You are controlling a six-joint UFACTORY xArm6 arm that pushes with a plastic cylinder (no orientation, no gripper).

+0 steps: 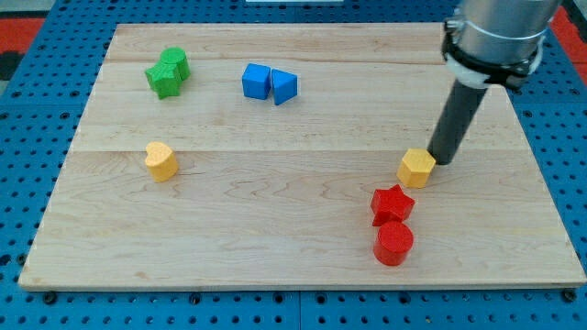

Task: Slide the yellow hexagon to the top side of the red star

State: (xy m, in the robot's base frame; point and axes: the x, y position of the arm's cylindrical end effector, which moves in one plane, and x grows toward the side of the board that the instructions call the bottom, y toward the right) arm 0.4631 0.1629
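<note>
The yellow hexagon (416,168) lies on the wooden board at the view's right, just above and to the right of the red star (392,203), close to it, with a small gap at most. My tip (444,161) stands at the hexagon's upper right edge, touching or nearly touching it. The dark rod rises from there to the arm's grey body at the view's top right.
A red cylinder (394,244) sits right below the red star. A second yellow block (161,160) lies at the left. Two green blocks (168,73) are at the top left. Two blue blocks (270,83) sit at the top middle. The board (275,229) rests on a blue pegboard.
</note>
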